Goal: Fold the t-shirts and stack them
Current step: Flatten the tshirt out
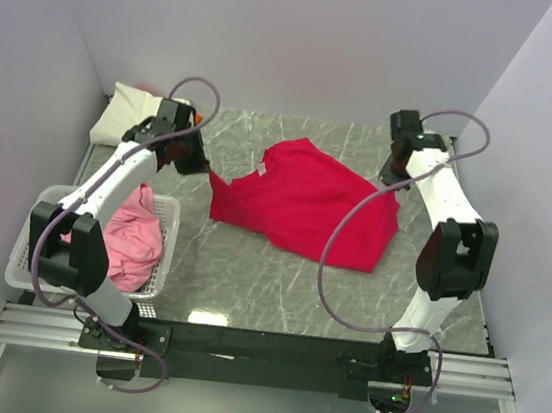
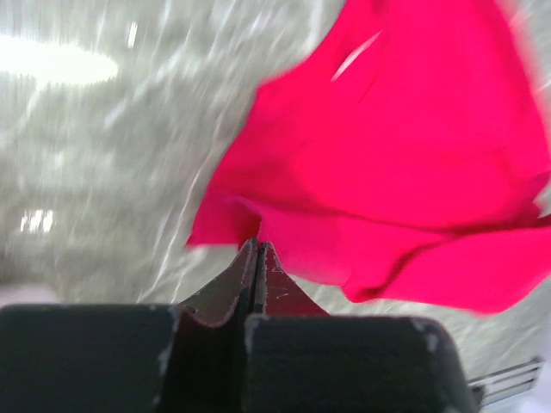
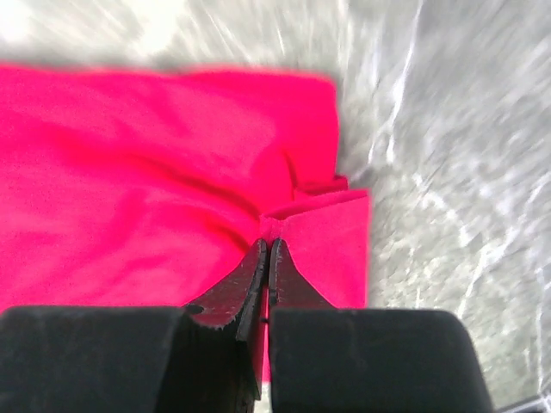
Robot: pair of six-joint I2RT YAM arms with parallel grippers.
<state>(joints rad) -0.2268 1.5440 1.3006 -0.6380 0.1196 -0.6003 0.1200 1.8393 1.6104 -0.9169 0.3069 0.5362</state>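
A crimson red t-shirt (image 1: 307, 202) lies spread and rumpled on the grey marble table. My left gripper (image 1: 203, 167) is shut on its left edge; in the left wrist view the closed fingertips (image 2: 256, 248) pinch the red cloth (image 2: 405, 163), which stretches away from them. My right gripper (image 1: 392, 177) is shut on the shirt's far right corner; the right wrist view shows the tips (image 3: 268, 244) clamped on a small fold of red cloth (image 3: 129, 172). Light pink t-shirts (image 1: 131, 234) fill the basket. A cream-white t-shirt (image 1: 126, 113) lies folded at the back left, a bit of orange (image 1: 198, 113) beside it.
The white lattice basket (image 1: 162, 253) stands at the left front, beside my left arm. White walls close the table on three sides. Bare marble (image 1: 276, 287) stretches in front of the red shirt.
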